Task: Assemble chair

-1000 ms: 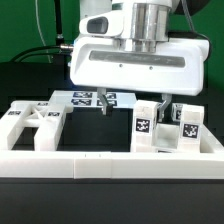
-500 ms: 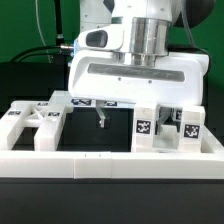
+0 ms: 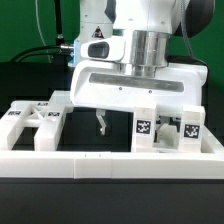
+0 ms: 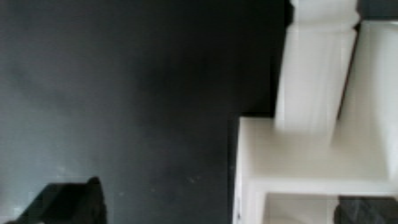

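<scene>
Step in hand, as we are reading it: an approach for a pick-up, early in the chair build. No two parts are looking joined, so far as we can judge.

Exterior view:
- The white two-finger gripper (image 3: 104, 126) is hanging low over the black table (image 3: 75, 137), between the loose parts and touching none that we can see.
- The flat white slotted plastic panel (image 3: 30, 125), carrying small black-and-white tags, is lying on the exterior view's left, near the gripper but apart from it.
- Two upright white plastic blocks with square tags are standing on the exterior view's right: the nearer tagged block (image 3: 145, 125) just under the gripper, and the farther tagged block (image 3: 186, 122) beyond it.
- The long white border rail (image 3: 110, 160) is running across in front of all of these.

Jaws: one thin light grey finger (image 3: 100, 122) is showing under the gripper body. The other is partly covered, but they are standing well open. The nearer tagged block is showing between them.

Wrist view: a white plastic piece (image 4: 317, 120), a narrow bar meeting a wider block, is filling one side, with dark table beside it. The dark blur in the corner (image 4: 68, 205) may be a fingertip, but we are not sure.

Next move, in our judgement: centring the fingers about one part, probably the nearer tagged block, then lowering straight and closing on its flat faces. The neighbouring block is standing close, so a skewed descent is risking a nudge.
</scene>
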Action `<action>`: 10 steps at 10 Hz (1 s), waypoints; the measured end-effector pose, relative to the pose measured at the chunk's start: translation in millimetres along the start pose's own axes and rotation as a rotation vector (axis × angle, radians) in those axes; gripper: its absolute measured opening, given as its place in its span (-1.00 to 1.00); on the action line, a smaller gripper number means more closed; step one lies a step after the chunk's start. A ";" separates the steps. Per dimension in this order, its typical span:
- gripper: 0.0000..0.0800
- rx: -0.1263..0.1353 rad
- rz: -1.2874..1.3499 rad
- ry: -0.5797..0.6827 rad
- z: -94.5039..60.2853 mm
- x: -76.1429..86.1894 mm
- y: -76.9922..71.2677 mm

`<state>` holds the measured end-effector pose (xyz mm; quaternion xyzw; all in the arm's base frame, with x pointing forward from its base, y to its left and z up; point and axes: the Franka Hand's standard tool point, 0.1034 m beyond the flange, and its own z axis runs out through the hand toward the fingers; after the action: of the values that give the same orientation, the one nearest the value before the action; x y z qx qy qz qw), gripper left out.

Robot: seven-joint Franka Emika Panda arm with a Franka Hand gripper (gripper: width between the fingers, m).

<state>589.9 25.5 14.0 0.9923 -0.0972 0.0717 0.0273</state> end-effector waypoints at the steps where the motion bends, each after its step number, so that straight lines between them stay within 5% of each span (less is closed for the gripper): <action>1: 0.62 -0.003 -0.002 0.001 3.7 -1.2 0.9; 4: 0.62 -0.006 -0.003 -0.004 7.4 -3.8 2.2; 7: -0.49 -0.006 -0.003 -0.004 7.5 -3.9 2.7; 8: -0.49 -0.006 -0.004 -0.004 7.3 -3.8 2.5; 9: -0.82 -0.005 -0.004 -0.003 6.5 -3.3 2.1; 10: -0.82 -0.003 -0.003 0.002 3.5 -1.2 1.5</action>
<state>588.9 24.1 10.5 0.9923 -0.0958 0.0724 0.0288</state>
